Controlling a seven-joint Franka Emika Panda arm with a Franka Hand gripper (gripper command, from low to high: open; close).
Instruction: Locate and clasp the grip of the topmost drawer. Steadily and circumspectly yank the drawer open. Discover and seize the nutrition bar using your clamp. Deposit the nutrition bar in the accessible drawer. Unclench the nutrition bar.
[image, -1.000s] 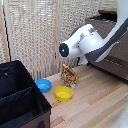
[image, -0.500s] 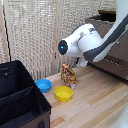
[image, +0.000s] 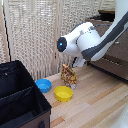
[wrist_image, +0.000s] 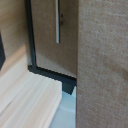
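The nutrition bar (image: 69, 76), an orange-and-yellow foil packet, stands upright on the wooden table top in the exterior view. My clamp (image: 78, 63) hangs just above it and toward the exterior view's right, largely covered by the white arm (image: 85, 42). Its fingers do not show, so whether it is open or shut is unclear. The dark wood dresser (image: 114, 52) stands at the exterior view's right; I cannot tell how its topmost drawer stands. The wrist view shows a grey-brown drawer front (wrist_image: 47, 35) with a silver bar handle (wrist_image: 58, 22), and a large grey-brown panel (wrist_image: 102, 65) close to the camera.
A yellow bowl (image: 63, 93) and a blue bowl (image: 43, 85) sit on the table top beside the packet. A large black box (image: 20, 97) fills the exterior view's lower left. A woven screen (image: 35, 35) stands behind everything.
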